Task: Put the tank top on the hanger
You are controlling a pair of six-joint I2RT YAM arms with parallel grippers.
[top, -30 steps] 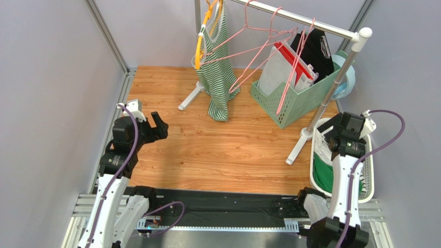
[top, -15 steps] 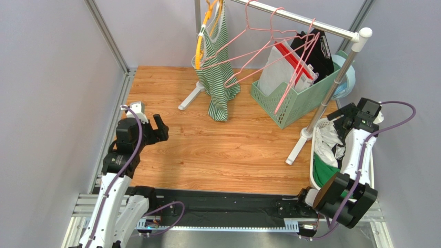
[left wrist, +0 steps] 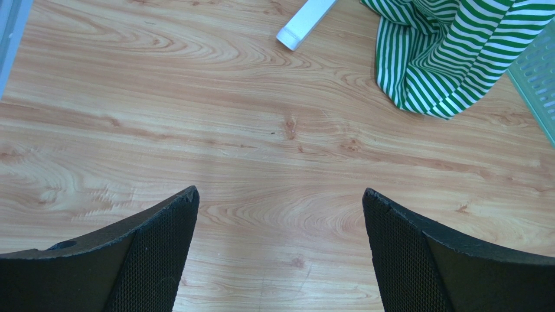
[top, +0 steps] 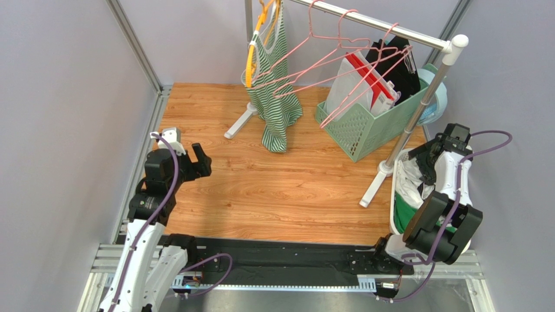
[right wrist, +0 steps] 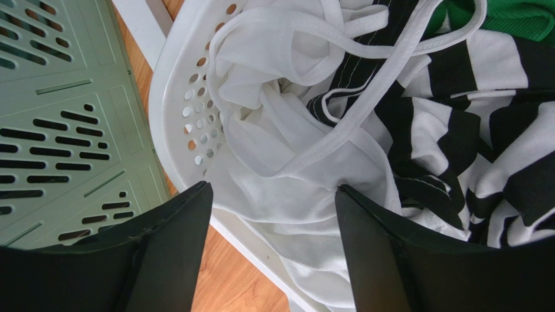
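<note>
Pickup step, I'd say: right tool [right wrist: 273,188] is closing, still empty, on the tank top [right wrist: 260,130], crumpled in the white basket [right wrist: 176,110] by the right edge of the table [top: 293,188]. Next it needs to pinch a strap [right wrist: 365,49]. Left tool [left wrist: 280,195] is open, empty too.

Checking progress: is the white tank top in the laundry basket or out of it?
In. The tank top lies bunched inside the white basket, wholly within its rim; the right gripper is closing on it.
</note>
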